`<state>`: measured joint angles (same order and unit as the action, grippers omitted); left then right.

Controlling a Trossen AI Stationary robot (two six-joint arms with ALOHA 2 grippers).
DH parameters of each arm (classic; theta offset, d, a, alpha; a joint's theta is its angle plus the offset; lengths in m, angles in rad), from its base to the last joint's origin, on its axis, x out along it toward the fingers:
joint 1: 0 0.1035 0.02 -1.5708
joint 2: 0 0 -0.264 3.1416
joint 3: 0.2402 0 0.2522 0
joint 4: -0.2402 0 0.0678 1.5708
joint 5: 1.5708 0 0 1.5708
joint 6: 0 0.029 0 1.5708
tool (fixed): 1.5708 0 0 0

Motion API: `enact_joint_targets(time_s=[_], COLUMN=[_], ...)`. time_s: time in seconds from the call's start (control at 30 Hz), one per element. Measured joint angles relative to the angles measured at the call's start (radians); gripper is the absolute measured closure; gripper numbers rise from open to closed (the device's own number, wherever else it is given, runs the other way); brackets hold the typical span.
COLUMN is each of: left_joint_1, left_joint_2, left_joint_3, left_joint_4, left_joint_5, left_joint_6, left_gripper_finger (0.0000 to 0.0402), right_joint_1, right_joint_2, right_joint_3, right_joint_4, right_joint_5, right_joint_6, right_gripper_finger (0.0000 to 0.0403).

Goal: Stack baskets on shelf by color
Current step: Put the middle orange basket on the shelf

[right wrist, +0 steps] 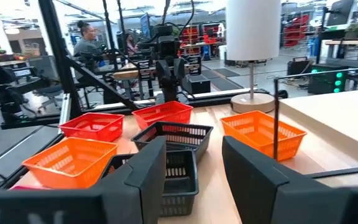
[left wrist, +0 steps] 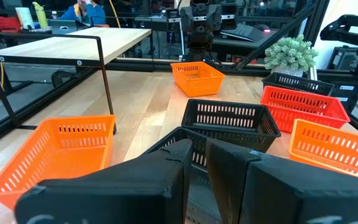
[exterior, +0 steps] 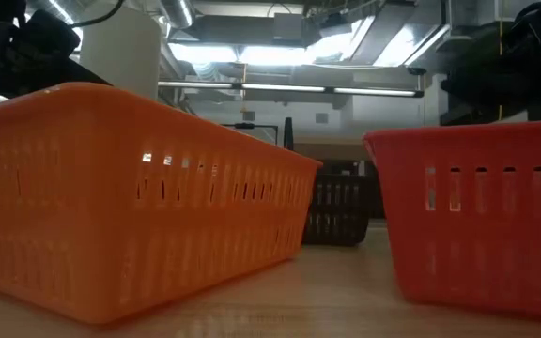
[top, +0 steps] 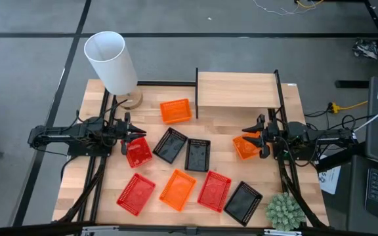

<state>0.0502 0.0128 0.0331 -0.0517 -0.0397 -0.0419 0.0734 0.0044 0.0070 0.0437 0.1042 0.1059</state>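
The light-wood table stands on a grey floor, and beyond it the wrist views show a workshop with racks, screens and a seated person. On the table's far right stands the shelf, a raised wooden board on black uprights, with nothing on its top. A white lamp stands at the far left, and a small green plant sits at the near right corner.

Nine baskets lie scattered on the table. An orange basket sits just left of the shelf. Two black baskets lie side by side in the middle. Along the near edge run a red, an orange, a red and a black one.

The left gripper reaches in from the left, high over a red basket; its fingers are nearly closed and hold nothing. The right gripper comes in from the right above another orange basket, its fingers spread apart and empty.
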Motion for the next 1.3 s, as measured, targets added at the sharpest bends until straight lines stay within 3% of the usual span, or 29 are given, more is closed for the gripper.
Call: enact_joint_targets(time_s=[0.67, 1.13, 1.3], left_joint_1=[0.000, 0.000, 0.000], left_joint_2=[0.000, 0.000, 0.000], left_joint_3=[0.000, 0.000, 0.000], left_joint_4=[0.000, 0.000, 0.000], left_joint_5=[0.000, 0.000, 0.000], left_joint_6=[0.000, 0.000, 0.000], left_gripper_finger=[0.0360, 0.0360, 0.0360], right_joint_1=[0.000, 0.000, 0.000], right_joint_2=[0.000, 0.000, 0.000], right_joint_3=[0.000, 0.000, 0.000], right_joint_4=[-0.005, -0.003, -0.010], right_joint_5=[-0.037, -0.019, -0.058], right_joint_6=[0.046, -0.097, -0.033], right_gripper_finger=[0.0245, 0.0245, 0.0245])
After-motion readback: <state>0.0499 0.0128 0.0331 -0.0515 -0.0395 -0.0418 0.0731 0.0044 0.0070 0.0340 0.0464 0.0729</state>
